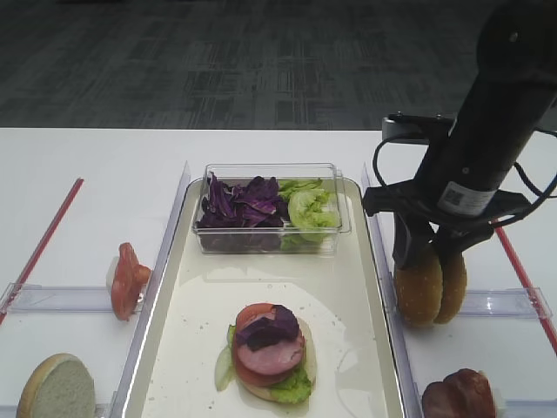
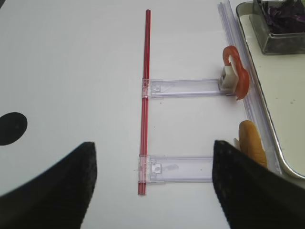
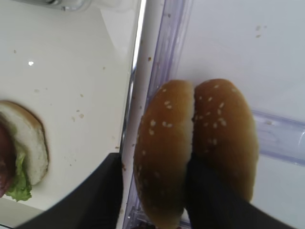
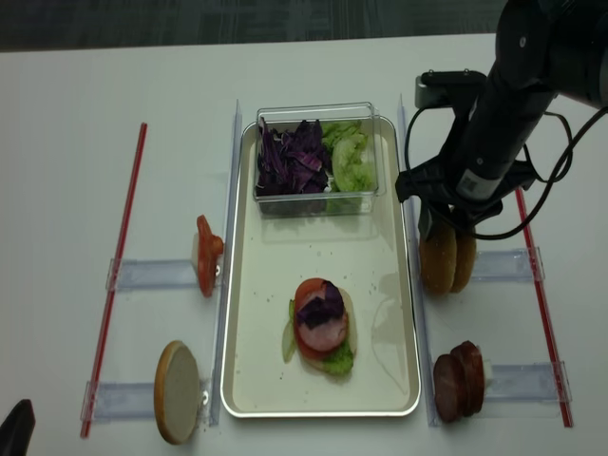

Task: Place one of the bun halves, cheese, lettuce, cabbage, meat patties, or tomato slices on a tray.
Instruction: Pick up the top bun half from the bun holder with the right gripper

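The right claw [image 1: 431,255] straddles the nearer of 2 bun halves [image 1: 419,286] standing on edge just right of the tray [image 1: 376,287]. Its fingers are half open around that bun, not visibly pinching. This looks like the grasp step; next it should close, lift, then carry left over the stack [image 1: 270,348]. The bun's domed side faces the tray, long axis upright.
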Motion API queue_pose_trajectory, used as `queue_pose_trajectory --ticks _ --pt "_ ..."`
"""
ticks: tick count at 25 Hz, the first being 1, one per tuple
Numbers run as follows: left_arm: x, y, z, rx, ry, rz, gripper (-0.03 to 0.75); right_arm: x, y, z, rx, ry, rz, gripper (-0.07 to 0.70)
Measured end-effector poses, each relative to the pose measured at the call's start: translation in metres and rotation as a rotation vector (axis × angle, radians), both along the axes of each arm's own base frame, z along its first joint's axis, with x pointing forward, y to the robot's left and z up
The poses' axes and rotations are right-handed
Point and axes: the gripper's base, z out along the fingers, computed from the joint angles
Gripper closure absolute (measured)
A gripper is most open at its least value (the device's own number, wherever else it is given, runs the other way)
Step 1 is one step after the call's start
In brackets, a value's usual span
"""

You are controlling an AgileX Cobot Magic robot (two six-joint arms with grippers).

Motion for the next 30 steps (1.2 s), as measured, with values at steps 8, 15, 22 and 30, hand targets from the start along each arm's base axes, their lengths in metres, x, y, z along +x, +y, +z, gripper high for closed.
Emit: queue_pose_trajectory --ticks 8,15,22,30 --pt "0.0 0.0 0.0 0.0 0.0 0.0 0.244 0.0011 0.0008 -0.006 -0.002 0.025 -0.001 0.342" --pt "0.0 0.0 0.0 0.0 0.0 0.0 0.244 0.0011 0.0008 -0.006 -0.002 0.025 0.0 0.42" --pt "0.0 0.0 0.0 0.0 0.0 0.0 0.244 0.0011 0.0008 -0.006 -0.002 0.025 0.0 0.428" --pt "0.0 0.0 0.0 0.0 0.0 0.0 0.244 0.0009 0.001 -0.0059 0.001 0.028 -0.002 0.458"
